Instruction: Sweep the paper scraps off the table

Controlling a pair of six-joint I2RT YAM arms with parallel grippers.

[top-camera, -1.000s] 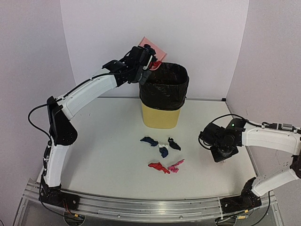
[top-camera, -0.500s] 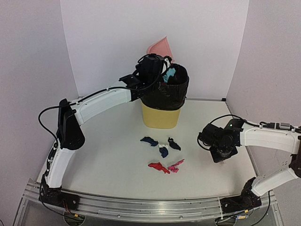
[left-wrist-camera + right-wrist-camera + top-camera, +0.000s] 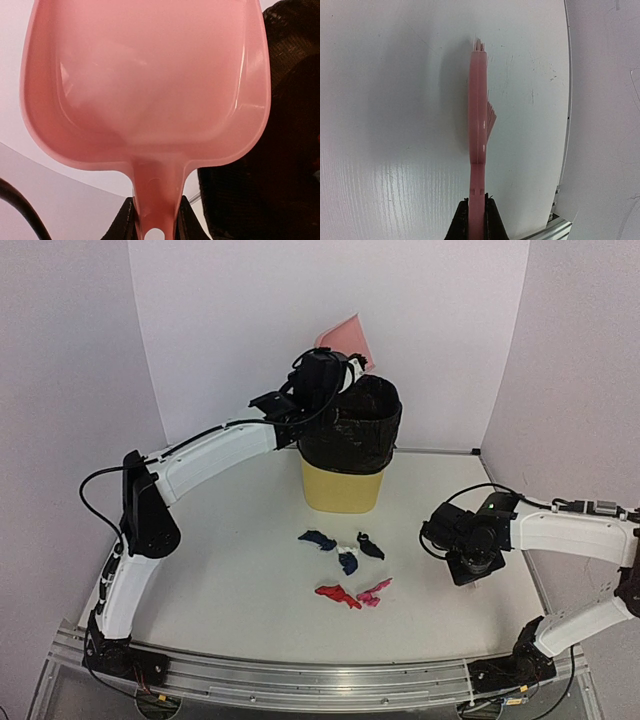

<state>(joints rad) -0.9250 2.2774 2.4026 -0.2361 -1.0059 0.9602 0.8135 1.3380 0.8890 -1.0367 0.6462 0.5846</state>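
Top external view: a small cluster of paper scraps lies on the white surface, just in front of the bin.
The scraps are crumpled, twisted bits: three navy with one white among them, and, nearer the front rail, one red and one pink side by side. They sit between the yellow bin, lined with a black liner, and the arm bases, to the left of the right arm. The left fingers are clamped on the handle of a pink dustpan, held tilted above the bin's rim. The right fingers are clamped on a pink brush over the surface near its right edge, apart from the scraps.
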